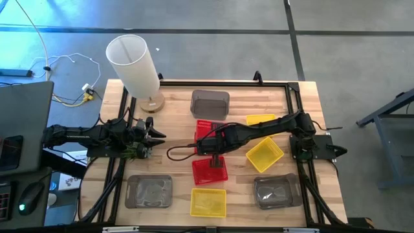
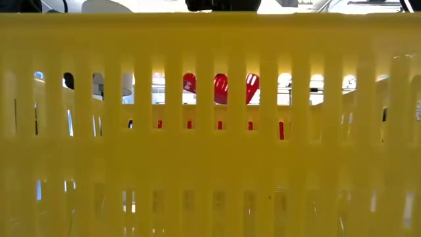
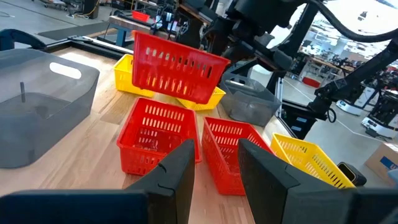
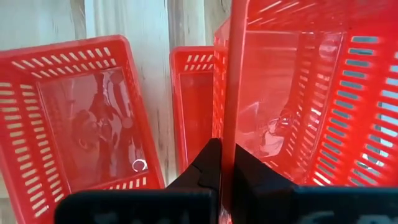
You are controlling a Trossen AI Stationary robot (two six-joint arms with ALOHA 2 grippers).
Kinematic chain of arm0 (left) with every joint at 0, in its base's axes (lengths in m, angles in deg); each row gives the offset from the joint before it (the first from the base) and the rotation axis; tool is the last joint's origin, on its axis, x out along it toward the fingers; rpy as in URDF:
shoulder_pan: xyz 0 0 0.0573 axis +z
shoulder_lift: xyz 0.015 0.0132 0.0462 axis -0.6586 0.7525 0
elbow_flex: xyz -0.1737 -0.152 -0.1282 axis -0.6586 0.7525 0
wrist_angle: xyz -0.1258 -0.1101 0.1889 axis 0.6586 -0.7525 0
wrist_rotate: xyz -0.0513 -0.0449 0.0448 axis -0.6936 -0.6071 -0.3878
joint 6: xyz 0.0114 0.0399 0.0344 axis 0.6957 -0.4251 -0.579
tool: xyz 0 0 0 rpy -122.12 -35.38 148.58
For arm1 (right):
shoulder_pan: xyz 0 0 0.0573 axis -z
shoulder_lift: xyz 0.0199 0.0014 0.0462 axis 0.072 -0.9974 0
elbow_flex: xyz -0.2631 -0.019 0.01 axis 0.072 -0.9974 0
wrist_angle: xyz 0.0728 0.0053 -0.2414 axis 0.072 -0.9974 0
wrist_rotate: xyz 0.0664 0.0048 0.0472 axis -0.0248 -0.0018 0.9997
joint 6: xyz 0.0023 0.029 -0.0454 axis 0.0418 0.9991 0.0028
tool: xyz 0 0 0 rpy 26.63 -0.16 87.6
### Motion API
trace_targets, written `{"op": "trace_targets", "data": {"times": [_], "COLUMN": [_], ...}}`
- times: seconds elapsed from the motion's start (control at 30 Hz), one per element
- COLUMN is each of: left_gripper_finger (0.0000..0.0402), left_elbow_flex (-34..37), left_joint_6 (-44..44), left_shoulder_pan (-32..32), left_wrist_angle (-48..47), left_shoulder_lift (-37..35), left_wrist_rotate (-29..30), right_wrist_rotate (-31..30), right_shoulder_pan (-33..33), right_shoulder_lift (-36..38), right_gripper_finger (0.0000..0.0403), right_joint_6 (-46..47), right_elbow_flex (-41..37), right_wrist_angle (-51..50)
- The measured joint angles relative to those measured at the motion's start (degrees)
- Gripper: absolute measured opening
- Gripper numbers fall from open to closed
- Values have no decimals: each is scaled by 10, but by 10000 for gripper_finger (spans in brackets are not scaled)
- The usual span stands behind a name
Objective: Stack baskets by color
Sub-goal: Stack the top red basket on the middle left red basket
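Observation:
Three red baskets are at the table's middle. Two stand on the wood (image 3: pixel 155 134) (image 3: pixel 233 152), also seen from above (image 4: pixel 81 118) (image 4: pixel 193 106). The third red basket (image 3: pixel 177 68) hangs above them, with my right gripper (image 4: pixel 225 171) (image 1: pixel 206 147) shut on it. Yellow baskets (image 1: pixel 264 154) (image 1: pixel 261 120) (image 1: pixel 208 202) and grey baskets (image 1: pixel 209 103) (image 1: pixel 149 191) (image 1: pixel 277 191) stand singly around them. My left gripper (image 3: pixel 217 177) (image 1: pixel 155 136) waits open and level at the table's left, holding nothing. My right gripper pinches one side wall of the red basket at its rim (image 4: pixel 227 124), one finger inside the basket and one outside. The fingers come slanting down from the table's right side. The basket hangs tilted, lifted clear of the two red baskets below.
A tall white cylinder (image 1: pixel 132 63) on a wooden base stands at the far left corner. The near yellow basket's wall (image 2: pixel 210 164) fills the low view, with red showing through its slots. A black frame rail (image 1: pixel 226 82) runs along the table's edges.

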Motion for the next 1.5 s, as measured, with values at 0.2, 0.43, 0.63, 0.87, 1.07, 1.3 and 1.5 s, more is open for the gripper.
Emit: {"op": "trace_targets", "data": {"times": [0.2,0.43,0.63,0.87,1.07,1.3,1.5], "left_gripper_finger": [111,111,111,111,111,110,111], "left_elbow_flex": [0,0,0,0,0,0,0], "left_joint_6": [0,0,0,0,0,-5,-5], "left_shoulder_pan": [0,0,0,0,0,0,0], "left_wrist_angle": [0,0,0,0,0,0,0], "left_shoulder_lift": [0,0,0,0,0,0,0], "left_wrist_rotate": [0,0,0,0,0,0,0], "right_wrist_rotate": [1,20,25,21,13,14,5], "right_shoulder_pan": [3,5,6,10,12,12,11], "right_shoulder_lift": [-11,-40,-56,-81,-89,-90,-90], "right_gripper_finger": [0,0,0,0,0,1,50], "right_joint_6": [1,-13,-24,-47,-52,-63,-63], "right_elbow_flex": [-2,-2,-2,-3,-3,-3,-2], "right_wrist_angle": [8,6,6,2,-4,-1,3]}}
